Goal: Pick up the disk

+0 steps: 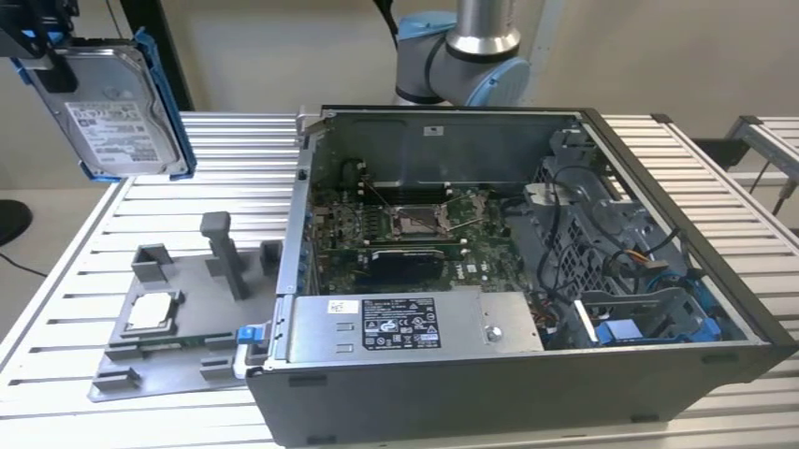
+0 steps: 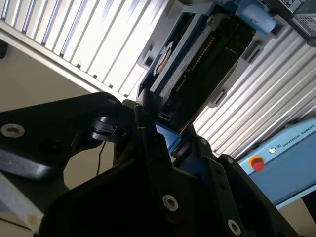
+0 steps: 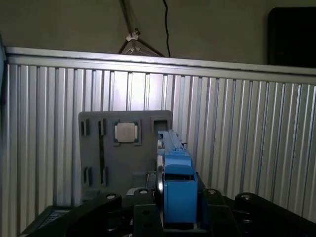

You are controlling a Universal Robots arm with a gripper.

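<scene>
The disk (image 1: 119,108), a silver drive with a white label in a blue bracket, hangs in the air at the exterior view's upper left, well above the table. My gripper (image 1: 52,56) is shut on its upper end. In the first wrist view the blue bracket edge of the disk (image 3: 177,190) sits clamped in the gripper (image 3: 177,202), between black fingers (image 3: 140,200). In the second wrist view the disk (image 2: 197,64) runs away from the gripper (image 2: 165,131), edge-on.
An open computer case (image 1: 425,150) fills the table's middle, with a grey box with a black label (image 1: 399,323) at its front. A grey fixture tray (image 1: 175,360) holds a small square chip (image 1: 152,311). The arm's base (image 1: 469,56) stands behind the case on the slatted table (image 1: 238,159).
</scene>
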